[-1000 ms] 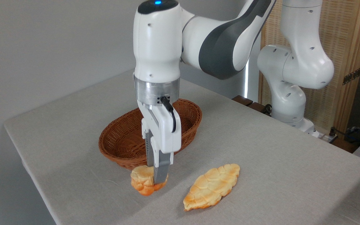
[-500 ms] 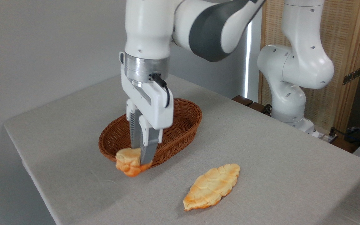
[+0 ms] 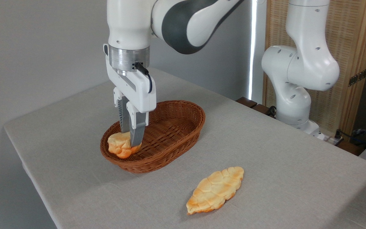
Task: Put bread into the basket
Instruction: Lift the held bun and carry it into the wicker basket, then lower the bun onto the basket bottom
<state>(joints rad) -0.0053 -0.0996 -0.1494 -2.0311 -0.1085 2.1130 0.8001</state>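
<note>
The table [image 3: 265, 152], cloth-covered, spreads below the end effector on every side. The basket [image 3: 176, 133] sits directly beneath the end effector and reaches off to its right. The flat leaf-shaped pastry [image 3: 215, 190] lies on the cloth well to the end effector's lower right, where it lay 1 second ago. The end effector [image 3: 131, 142] itself points straight down, its 2 fingers pinching the bread [image 3: 119, 145], which is held at their tips, at the basket's left end.

Over the last second the end effector has risen from the table in front of the basket and carried the bread up, back and leftward across the near rim. By my reading, the transport is almost finished: what remains is to spread the fingers and withdraw upward. Whether the bread already rests on the basket floor I cannot tell.
</note>
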